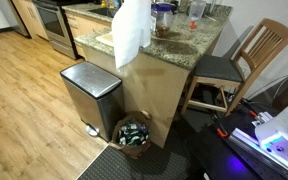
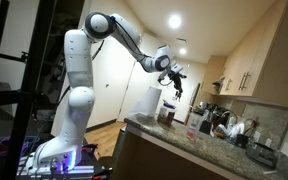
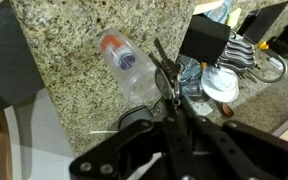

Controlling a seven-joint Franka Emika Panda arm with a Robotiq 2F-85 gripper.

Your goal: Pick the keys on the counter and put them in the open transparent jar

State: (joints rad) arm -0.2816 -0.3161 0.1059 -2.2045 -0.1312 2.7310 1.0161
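Note:
The open transparent jar (image 1: pixel 162 16) stands on the granite counter (image 1: pixel 179 48), clear with something orange near its bottom. It also shows in an exterior view (image 2: pixel 167 111) and in the wrist view (image 3: pixel 126 66). My gripper (image 2: pixel 174 80) hangs in the air well above the jar. In the wrist view its fingers (image 3: pixel 168 84) are shut together, and a small dark metal piece, the keys (image 3: pixel 175 101), sits pinched between them. The jar lies just left of the fingertips in that view.
A black box (image 3: pixel 204 40), a white round dish (image 3: pixel 222 84) and a metal rack (image 3: pixel 252 62) stand on the counter beyond the jar. Below the counter are a steel trash bin (image 1: pixel 90 92), a basket (image 1: pixel 134 134) and a wooden chair (image 1: pixel 239 62).

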